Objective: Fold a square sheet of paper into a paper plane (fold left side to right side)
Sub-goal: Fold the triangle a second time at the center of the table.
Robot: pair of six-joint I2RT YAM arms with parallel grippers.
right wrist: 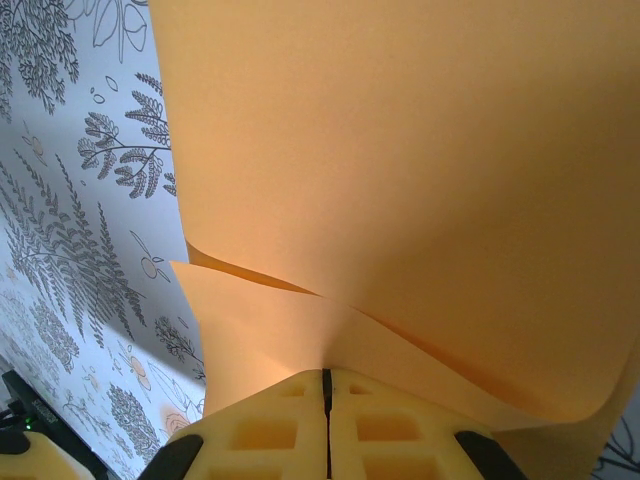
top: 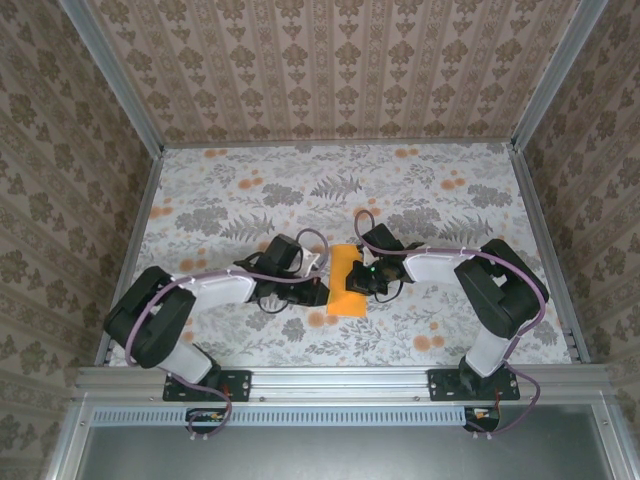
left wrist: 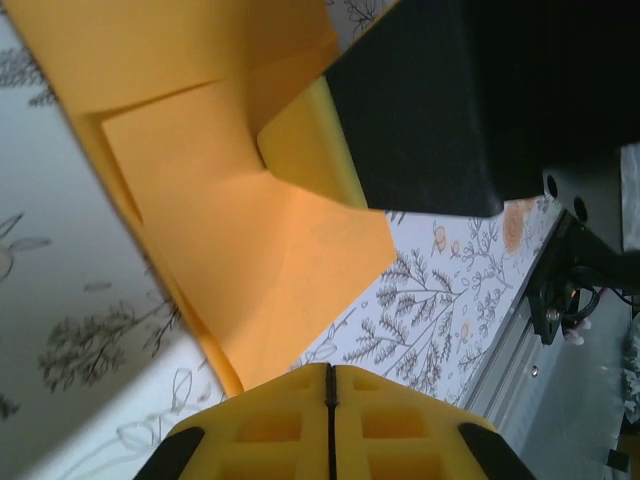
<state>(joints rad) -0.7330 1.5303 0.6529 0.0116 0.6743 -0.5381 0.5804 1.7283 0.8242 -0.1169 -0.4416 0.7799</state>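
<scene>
The orange sheet of paper (top: 347, 281) lies folded at the table's middle, a narrow oblong running near to far rather than a pointed paper plane. My left gripper (top: 320, 290) is at its left edge, shut. In the left wrist view the shut tips (left wrist: 330, 368) sit just short of the paper's (left wrist: 250, 230) near corner, with nothing seen between them. My right gripper (top: 364, 279) comes in from the right. In the right wrist view its tips (right wrist: 326, 372) are shut where the paper's (right wrist: 400, 150) lifted layers converge, pinching them.
The floral cloth (top: 220, 200) covers the table, with patterned walls on three sides. An aluminium rail (top: 340, 380) runs along the near edge by the arm bases. The right arm's black body (left wrist: 440, 100) hangs over the paper's right side.
</scene>
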